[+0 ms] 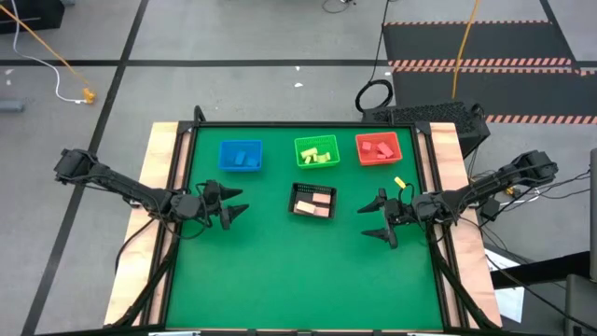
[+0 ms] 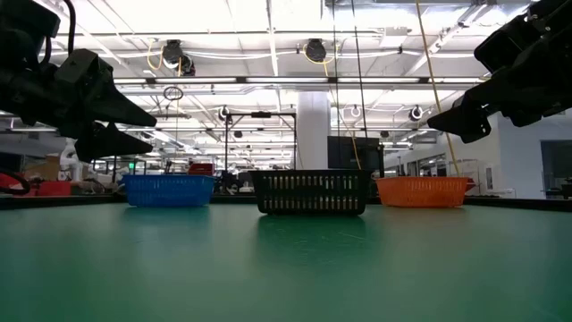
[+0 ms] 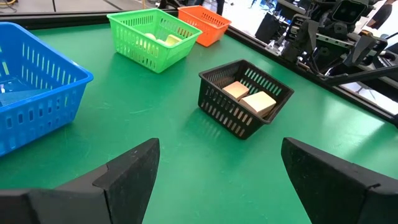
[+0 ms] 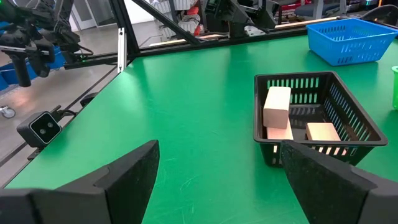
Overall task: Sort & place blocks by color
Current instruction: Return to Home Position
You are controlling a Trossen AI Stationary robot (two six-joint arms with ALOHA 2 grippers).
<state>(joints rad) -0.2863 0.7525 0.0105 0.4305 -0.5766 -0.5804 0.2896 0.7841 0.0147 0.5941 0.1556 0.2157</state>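
Tan blocks [image 1: 313, 203] lie in the black mesh tray [image 1: 300, 191] at the table's middle; they also show in the left wrist view [image 3: 250, 98] and the right wrist view [image 4: 277, 106]. Blue blocks [image 1: 243, 157] lie in the blue tray, yellow-green blocks [image 1: 319, 154] in the green tray, and red blocks [image 1: 377, 148] in the red tray. A small yellow tag sits on the right arm's cable. My left gripper [image 1: 241, 203] hovers open left of the black tray. My right gripper [image 1: 366, 220] hovers open to its right. Both point at it.
The blue tray [image 1: 224, 147], green tray [image 1: 300, 161] and red tray [image 1: 361, 140] stand in a row along the far side. The near half of the green mat [image 1: 298, 280] lies bare. Wooden rails run along both sides of the table.
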